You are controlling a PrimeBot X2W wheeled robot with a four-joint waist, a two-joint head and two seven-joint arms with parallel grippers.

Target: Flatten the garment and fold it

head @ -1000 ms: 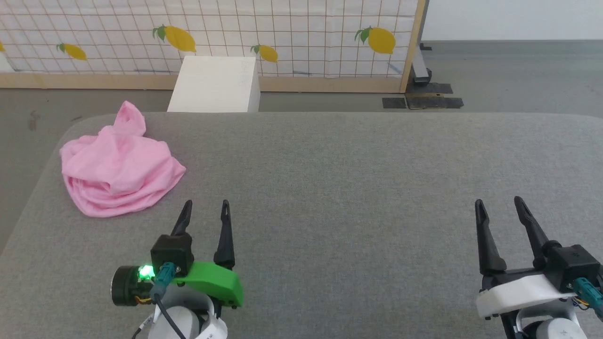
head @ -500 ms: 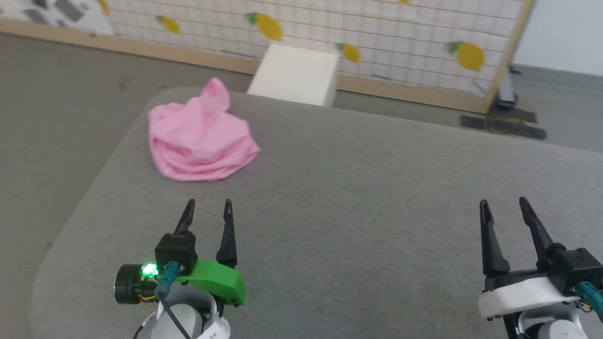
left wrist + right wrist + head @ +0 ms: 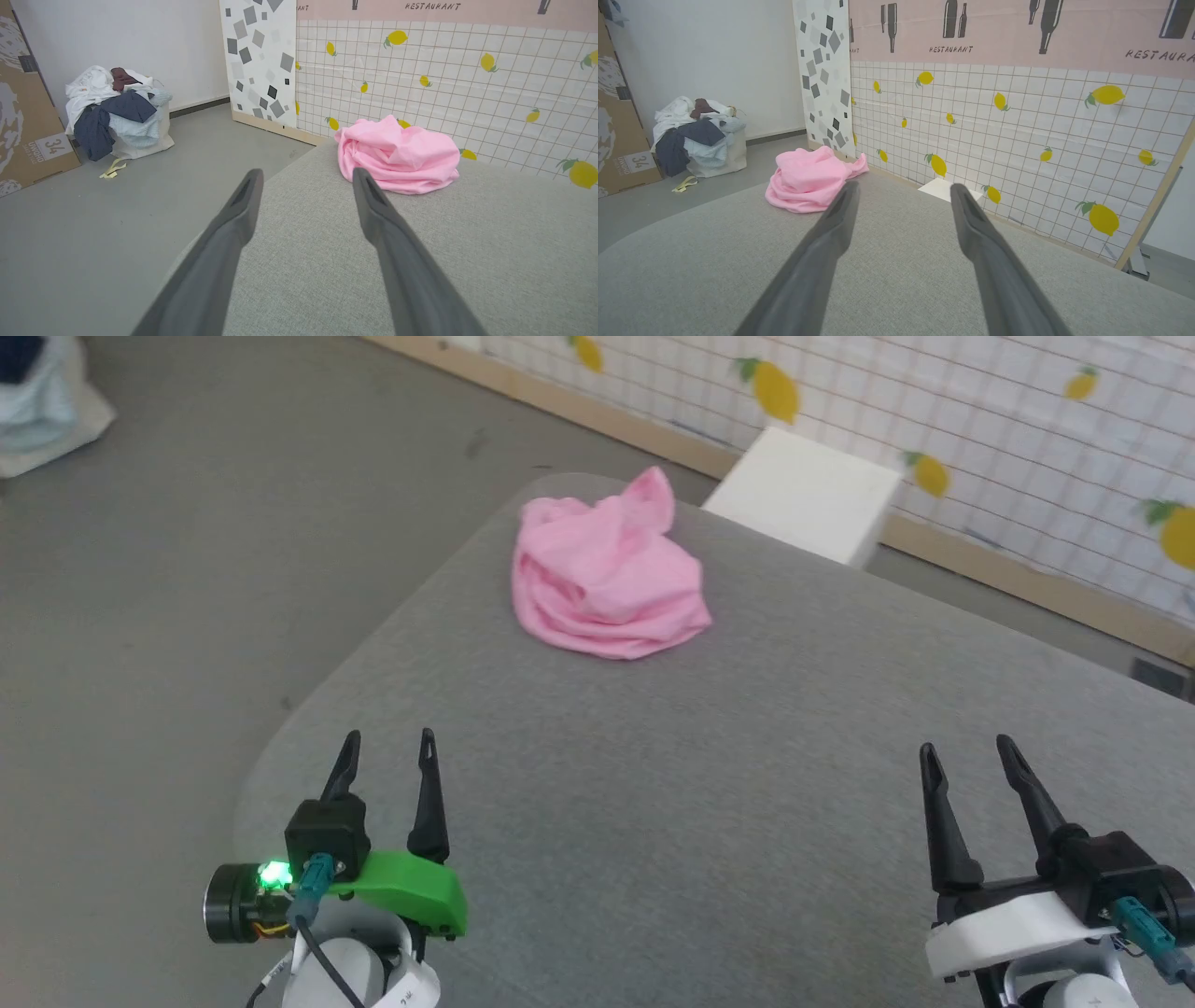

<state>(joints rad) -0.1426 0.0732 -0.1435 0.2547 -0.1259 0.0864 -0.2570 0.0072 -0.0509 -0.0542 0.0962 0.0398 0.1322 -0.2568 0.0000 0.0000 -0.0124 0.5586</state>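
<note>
"RESTAURANT" on pink banner (image 3: 1017, 28), "34" on cardboard box (image 3: 32, 112)

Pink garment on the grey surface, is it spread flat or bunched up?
Bunched up: the light-pink soft garment lies in a rumpled, layered heap, not flat.

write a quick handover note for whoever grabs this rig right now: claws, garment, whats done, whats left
Left claw: open, empty, above the near part of the grey table.
Right claw: open, empty, also above the near part.
Garment: pink, crumpled in a heap by the table's far rounded corner, ahead of both claws, nearer the left one, touching neither.
Done: nothing; it is neither flattened nor folded.
Left: reach it, spread it flat, then fold it.
</note>
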